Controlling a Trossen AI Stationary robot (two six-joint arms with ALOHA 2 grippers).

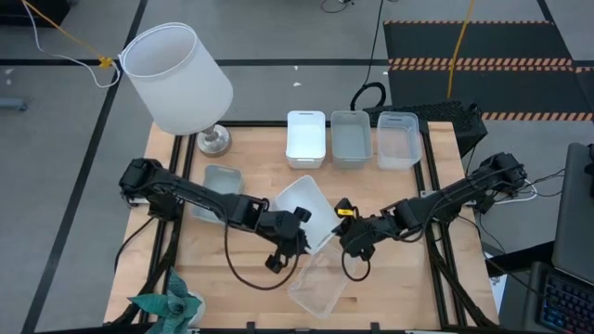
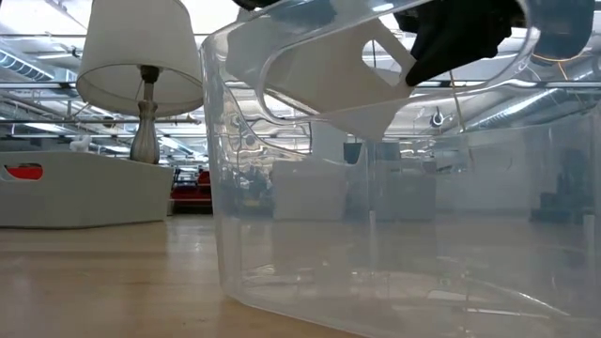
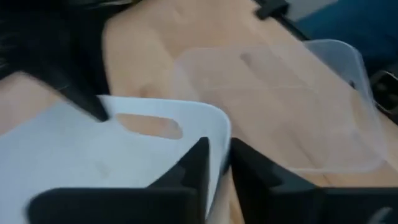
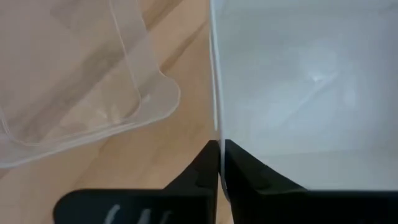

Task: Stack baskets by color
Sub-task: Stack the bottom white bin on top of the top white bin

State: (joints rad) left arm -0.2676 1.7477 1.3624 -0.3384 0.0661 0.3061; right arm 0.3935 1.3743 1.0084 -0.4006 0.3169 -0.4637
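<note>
At frame centre, both grippers' fingers pinch the opaque white plastic basket (image 1: 303,210): left gripper (image 1: 299,243), right gripper (image 1: 345,237). Three basket stacks top centre; sorting seems unfinished.

Light wooden table (image 1: 251,162) with black edging, carrying a lamp (image 1: 176,79) at the far left corner, white (image 1: 306,139), grey (image 1: 351,139) and clear (image 1: 398,139) baskets along the far edge, a grey basket (image 1: 221,186) left, and a clear basket (image 1: 318,286) near the front.

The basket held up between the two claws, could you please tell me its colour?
Opaque white basket, pinched on its rim by the left claw and right claw; the high view shows it best.
</note>
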